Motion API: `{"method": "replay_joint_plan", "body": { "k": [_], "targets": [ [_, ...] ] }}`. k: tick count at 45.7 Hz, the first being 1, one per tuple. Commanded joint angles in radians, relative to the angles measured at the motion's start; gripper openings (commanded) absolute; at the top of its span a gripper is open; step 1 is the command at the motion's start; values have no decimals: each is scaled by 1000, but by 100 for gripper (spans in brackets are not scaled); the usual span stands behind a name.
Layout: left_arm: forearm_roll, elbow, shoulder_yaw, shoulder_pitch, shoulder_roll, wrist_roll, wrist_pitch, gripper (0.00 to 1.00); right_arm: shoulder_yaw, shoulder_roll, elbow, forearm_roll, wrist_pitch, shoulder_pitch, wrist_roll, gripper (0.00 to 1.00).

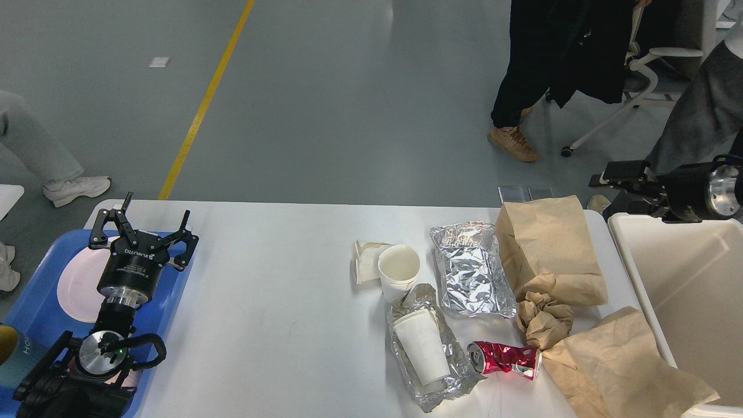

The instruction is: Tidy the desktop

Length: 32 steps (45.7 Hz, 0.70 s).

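The right gripper (603,181) hangs side-on above the floor just past the far right corner of the desktop (278,302); whether its fingers are parted I cannot tell. Below it sits the cream bin (685,278), flush against the desktop's right edge. The left gripper (145,223) stands spread wide and empty over the blue tray (35,313) at the left end. The desktop runs long left to right between them, bare through its left-centre stretch.
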Motion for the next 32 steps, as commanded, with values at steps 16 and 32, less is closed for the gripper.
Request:
{"method": "replay_joint_plan", "body": {
  "k": [16, 32],
  "targets": [
    [0, 0, 0, 2, 1, 0, 2, 96, -602, 324, 413, 82, 374, 665, -260, 100],
    [0, 0, 0, 0, 1, 0, 0, 96, -610, 311, 759, 231, 373, 1104, -521, 100]
  ]
}}
